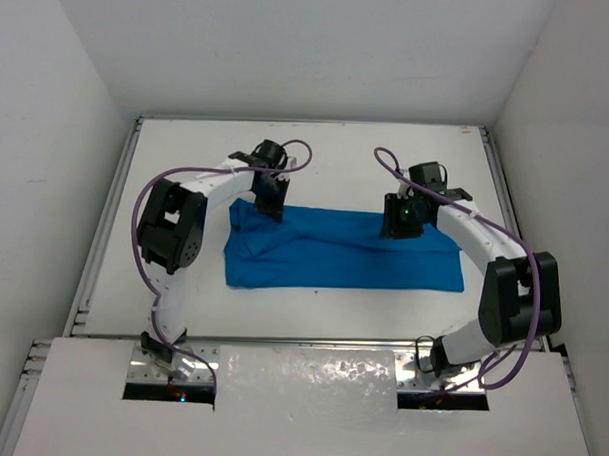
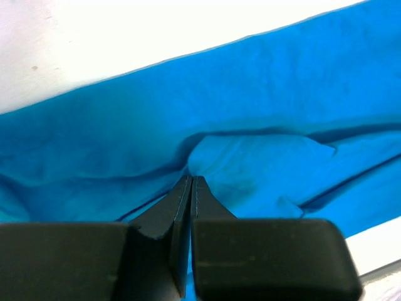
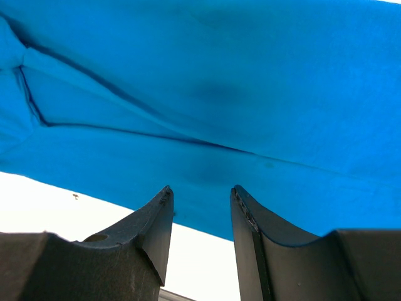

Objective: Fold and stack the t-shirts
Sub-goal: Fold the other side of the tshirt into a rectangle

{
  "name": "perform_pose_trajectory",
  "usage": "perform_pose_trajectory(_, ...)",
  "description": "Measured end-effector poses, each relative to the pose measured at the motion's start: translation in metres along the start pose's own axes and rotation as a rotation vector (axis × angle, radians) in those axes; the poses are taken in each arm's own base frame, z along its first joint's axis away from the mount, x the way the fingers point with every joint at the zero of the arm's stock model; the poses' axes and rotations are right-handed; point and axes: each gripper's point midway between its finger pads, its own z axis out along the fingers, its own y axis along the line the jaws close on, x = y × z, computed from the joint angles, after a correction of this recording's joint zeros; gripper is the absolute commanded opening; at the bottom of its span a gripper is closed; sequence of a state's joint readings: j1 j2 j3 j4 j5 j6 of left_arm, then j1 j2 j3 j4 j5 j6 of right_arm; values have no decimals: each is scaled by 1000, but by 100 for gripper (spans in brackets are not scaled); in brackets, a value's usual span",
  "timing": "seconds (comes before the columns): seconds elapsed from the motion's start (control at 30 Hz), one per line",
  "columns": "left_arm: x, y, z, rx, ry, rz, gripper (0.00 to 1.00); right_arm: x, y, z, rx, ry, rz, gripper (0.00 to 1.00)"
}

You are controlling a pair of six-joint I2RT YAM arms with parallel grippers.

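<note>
1. Blue t-shirt (image 1: 344, 254) lies mid-desk (image 1: 317, 158), flat, as a long band running L–R, w/ creases along its length.
2. Left claw (image 1: 270, 205) is at the t-shirt's far-left corner, pointing down onto the cloth.
3. Left wrist view: left claw (image 2: 191, 182) is closed, fingers pressed together, tips nipping a raised pucker of the t-shirt (image 2: 250, 94); folds run out from that spot.
4. Right claw (image 1: 401, 223) is at the t-shirt's far edge, right of its centre.
5. Right wrist view: right claw (image 3: 200, 197) is open, nothing between the fingers; the t-shirt (image 3: 219, 75) edge crosses the gap, w/ bare white desk on the near side.
6. The two claws are well apart along the t-shirt's far edge.
</note>
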State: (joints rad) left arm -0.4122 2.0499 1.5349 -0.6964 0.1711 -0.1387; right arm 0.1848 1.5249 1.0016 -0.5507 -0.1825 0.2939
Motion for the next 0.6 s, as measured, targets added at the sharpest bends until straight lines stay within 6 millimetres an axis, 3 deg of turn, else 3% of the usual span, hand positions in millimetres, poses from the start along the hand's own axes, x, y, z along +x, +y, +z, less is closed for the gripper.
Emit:
perform_pose_trajectory(0.4, 9, -9, 1, 41, -3, 12, 0, 0, 0, 0, 0, 0, 1, 40)
perform_pose_trajectory(0.5, 15, -18, -10, 52, -26, 31, 0, 0, 0, 0, 1, 1, 1, 40)
perform_pose_trajectory(0.6, 33, -39, -31, 93, -57, 69, 0, 1, -1, 0, 5, 3, 1, 40)
